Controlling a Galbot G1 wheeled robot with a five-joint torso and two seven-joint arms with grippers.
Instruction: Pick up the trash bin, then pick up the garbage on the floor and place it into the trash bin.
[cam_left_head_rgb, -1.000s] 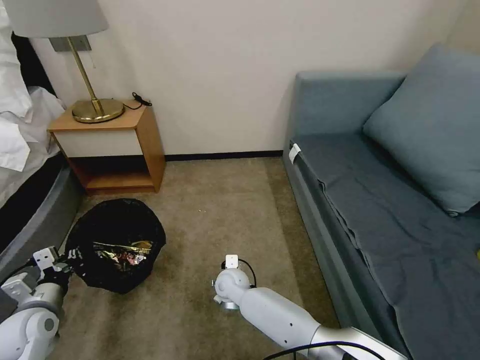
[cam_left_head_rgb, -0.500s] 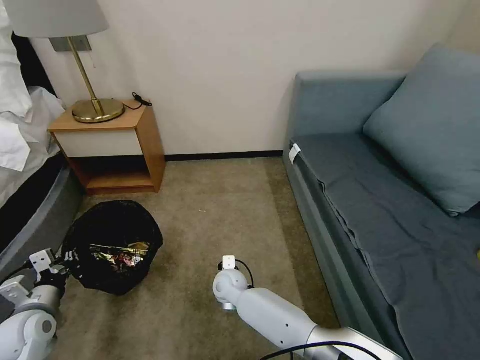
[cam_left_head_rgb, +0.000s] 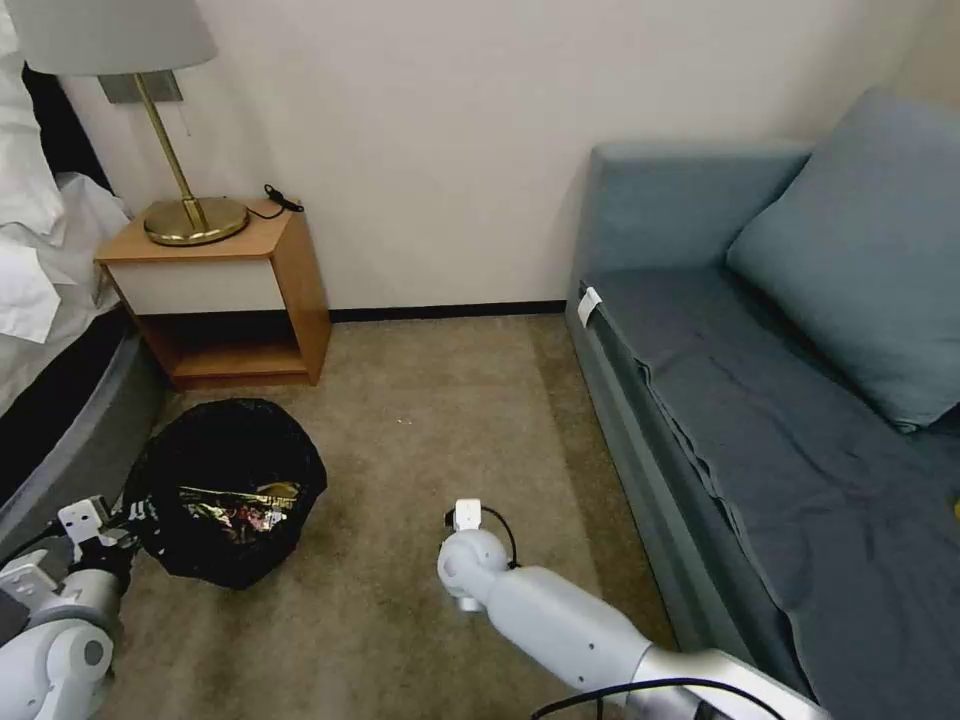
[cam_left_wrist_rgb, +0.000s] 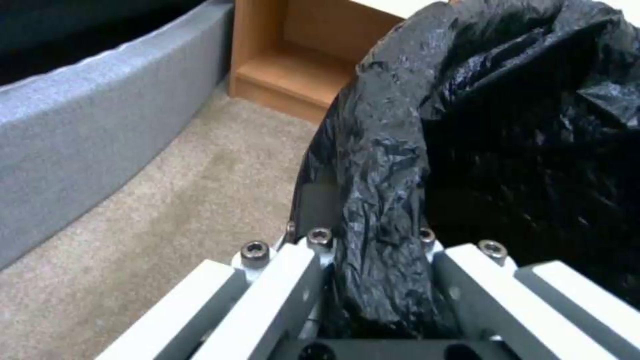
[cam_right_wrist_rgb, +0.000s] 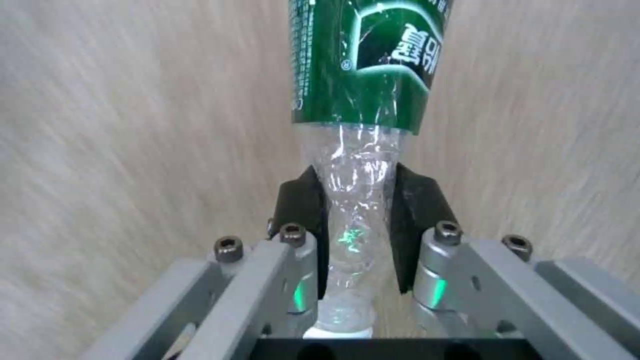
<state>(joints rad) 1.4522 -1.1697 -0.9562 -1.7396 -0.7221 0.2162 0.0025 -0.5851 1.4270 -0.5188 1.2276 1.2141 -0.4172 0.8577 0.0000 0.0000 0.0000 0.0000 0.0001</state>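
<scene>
Wrappers (cam_left_head_rgb: 240, 510) inside black-lined trash bin (cam_left_head_rgb: 225, 440)

Glossy black trash bin (cam_left_head_rgb: 228, 490) liner; clear bottle (cam_right_wrist_rgb: 363, 90), green label.

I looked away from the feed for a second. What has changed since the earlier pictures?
The right arm's wrist has shifted slightly upward and to its right over the carpet; the right gripper is shut on the clear bottle. The trash bin stayed put, the left gripper clamped on its bagged rim. Wrappers lie inside. Nightstand, lamp and sofa are unchanged.
</scene>
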